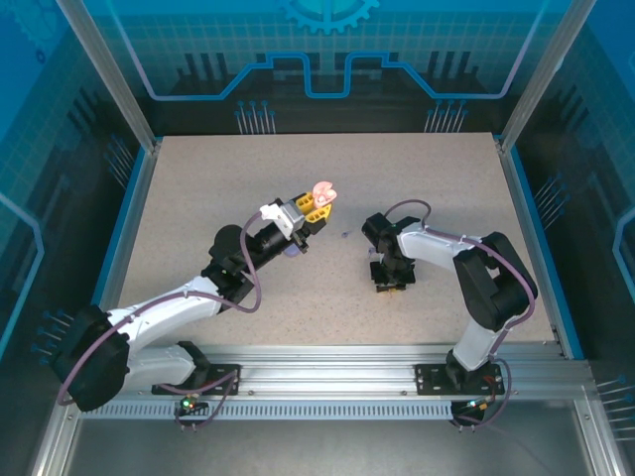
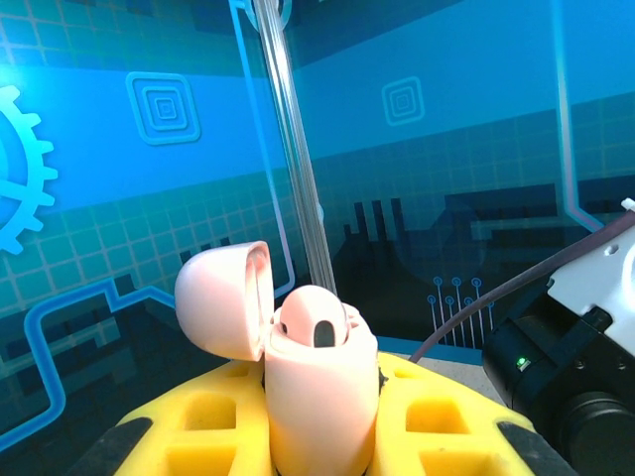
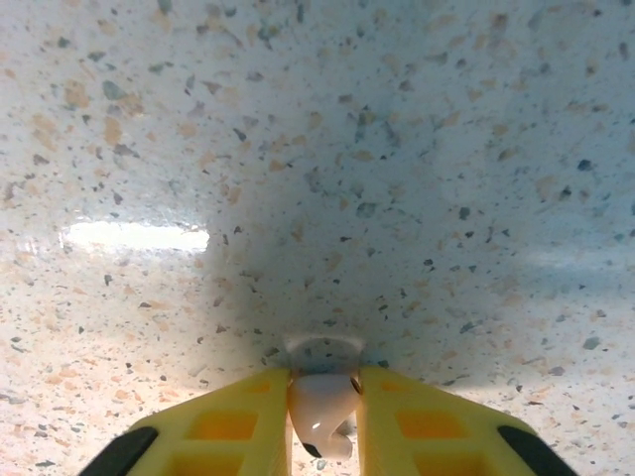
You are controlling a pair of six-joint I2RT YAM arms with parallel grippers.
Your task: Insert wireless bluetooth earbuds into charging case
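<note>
Nearest the bases, the right gripper (image 1: 389, 285) points straight down at the table (image 1: 456, 198). Its yellow fingers (image 3: 238, 421) are pinched on a pale earbud (image 3: 320, 405), which sits between the tips right at the speckled surface. Farther out, the left gripper (image 1: 316, 208) is raised off the table and clamped around a pink charging case (image 2: 322, 382). The case stands upright between the fingers, its lid (image 2: 223, 297) swung open above one finger, with a second earbud (image 2: 317, 322) seated in its top.
</note>
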